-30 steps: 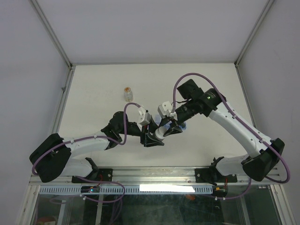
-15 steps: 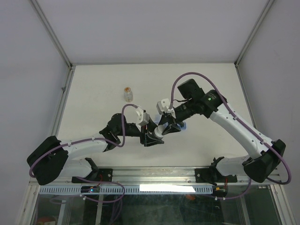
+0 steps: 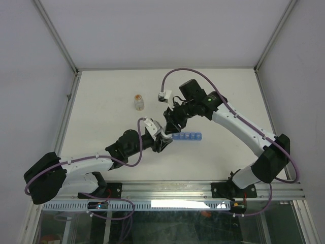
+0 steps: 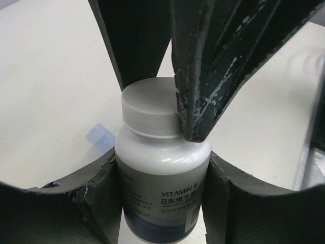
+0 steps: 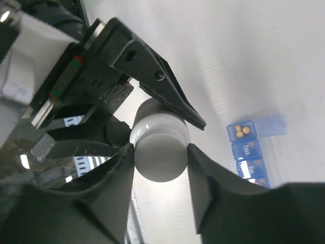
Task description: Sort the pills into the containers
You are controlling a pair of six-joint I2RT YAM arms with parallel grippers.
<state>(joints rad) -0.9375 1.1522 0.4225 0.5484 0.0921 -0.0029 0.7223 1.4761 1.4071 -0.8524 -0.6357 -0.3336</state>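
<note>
A white vitamin bottle (image 4: 161, 173) with a dark band is held between my two grippers. My left gripper (image 4: 162, 198) is shut on its body. My right gripper (image 5: 160, 152) is shut on its white cap (image 5: 158, 157). In the top view the left gripper (image 3: 161, 141) and right gripper (image 3: 169, 127) meet just left of the blue strip of containers (image 3: 186, 136), which lies flat on the table. In the right wrist view the strip (image 5: 250, 150) has its end lid open, with small orange pills (image 5: 242, 131) inside. One blue end of it shows in the left wrist view (image 4: 99, 137).
A small clear vial with orange (image 3: 138, 102) stands at the back left of the white table (image 3: 101, 117). Metal frame rails (image 3: 66, 117) border the table on both sides.
Both grippers moved down and toward the back of the table with the bottle between them. The right arm swung toward the back of the table. The blue strip, mostly covered before, now lies in full view.
</note>
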